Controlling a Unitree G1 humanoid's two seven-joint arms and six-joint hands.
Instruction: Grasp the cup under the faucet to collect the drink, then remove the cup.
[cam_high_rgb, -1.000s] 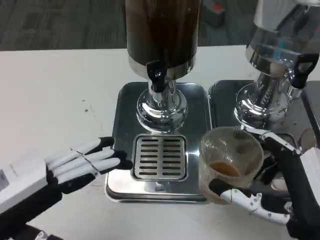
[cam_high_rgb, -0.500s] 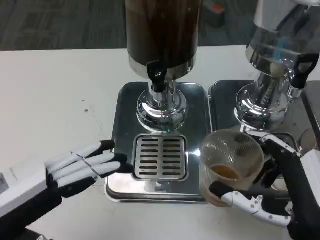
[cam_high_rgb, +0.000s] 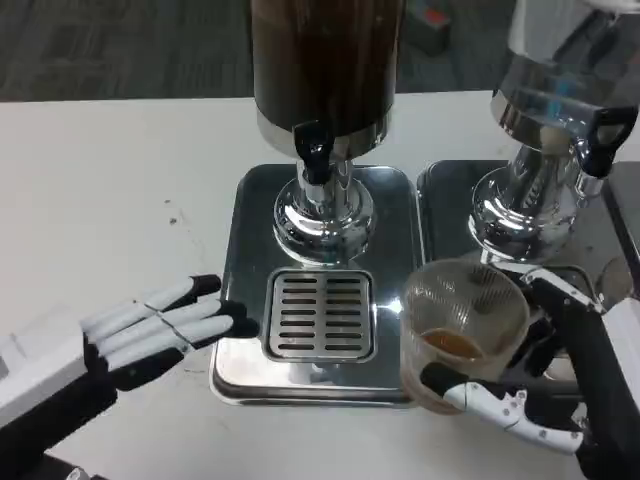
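— While our right hand (cam_high_rgb: 545, 375) grips the clear cup (cam_high_rgb: 462, 330), where does it sit?
— Right of the drip grate (cam_high_rgb: 320, 315), off the faucet (cam_high_rgb: 315, 155). Our left hand (cam_high_rgb: 150, 330) lies spread, empty.

The left hand (cam_high_rgb: 150, 330) has barely moved.

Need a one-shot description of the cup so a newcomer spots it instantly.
Find the dark-filled drink dispenser on its steel tray. Right of the tray's slotted drain grate, the right hand holds the cup: clear plastic, with a little amber drink at the bottom, unlike the metal around it.
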